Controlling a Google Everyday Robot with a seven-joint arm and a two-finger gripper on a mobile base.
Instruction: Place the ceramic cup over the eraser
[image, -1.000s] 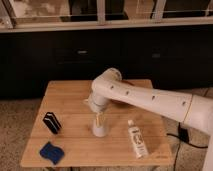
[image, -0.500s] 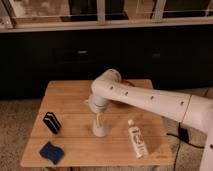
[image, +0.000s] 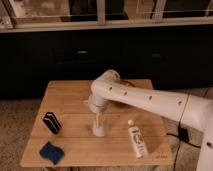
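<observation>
Pale cup (image: 98, 130) stood around the middle of the table (image: 70, 95), gripper (image: 98, 120) at its rim, hold impossible to tell, eraser (image: 51, 122) well apart toward the left edge.

Pale wooden worktop (image: 70, 97). Toward the left edge, the striped black eraser (image: 51, 122); nearer the front-left corner, a blue wavy-edged piece (image: 52, 152). Around the middle, the ceramic cup (image: 99, 131), upright, well apart from the eraser, with the end effector (image: 98, 121) right at its top. To the right, a white tube (image: 137, 141) lying flat
</observation>
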